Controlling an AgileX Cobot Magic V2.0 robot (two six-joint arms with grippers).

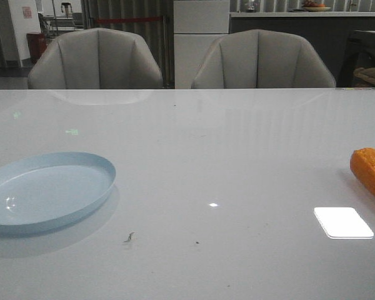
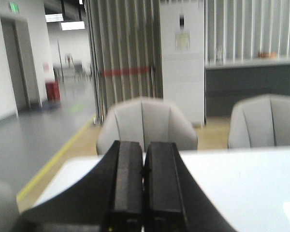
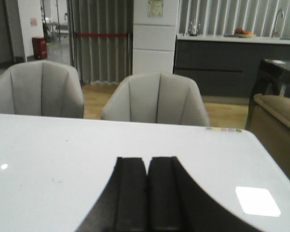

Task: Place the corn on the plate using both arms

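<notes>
The pale blue plate (image 1: 47,190) lies on the white table at the front left. The orange-yellow corn (image 1: 372,172) lies at the table's right edge, partly cut off by the frame. Neither gripper shows in the front view. My left gripper (image 2: 144,154) is shut and empty, raised and pointing over the table's far left edge toward the chairs. My right gripper (image 3: 147,166) is shut and empty, pointing over the table toward the far side. Neither wrist view shows the plate or the corn.
Two grey chairs (image 1: 97,59) (image 1: 262,62) stand behind the table's far edge. A bright reflection (image 1: 342,222) lies on the table near the corn. A brown seat (image 3: 280,121) stands off the table's right side.
</notes>
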